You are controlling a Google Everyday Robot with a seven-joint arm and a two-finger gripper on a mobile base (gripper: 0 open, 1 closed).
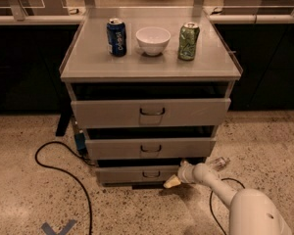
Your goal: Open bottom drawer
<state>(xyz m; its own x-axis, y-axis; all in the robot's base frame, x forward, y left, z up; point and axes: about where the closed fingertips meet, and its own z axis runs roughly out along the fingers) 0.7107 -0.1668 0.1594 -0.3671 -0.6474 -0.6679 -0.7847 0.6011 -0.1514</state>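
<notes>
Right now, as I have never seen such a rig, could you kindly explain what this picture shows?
The white shape at lower right is a mobile robot's single arm, seen by one camera looking down at a grey three-drawer cabinet. On its top stand a blue Pepsi can, a white bowl and a green can. The gripper at the arm's tip sits low by the right end of the bottom drawer, right of its loop handle. It is open and holds nothing.

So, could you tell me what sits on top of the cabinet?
A blue Pepsi can, white bowl and green can; drawer interiors are hidden. The gripper is by the bottom drawer.
</notes>
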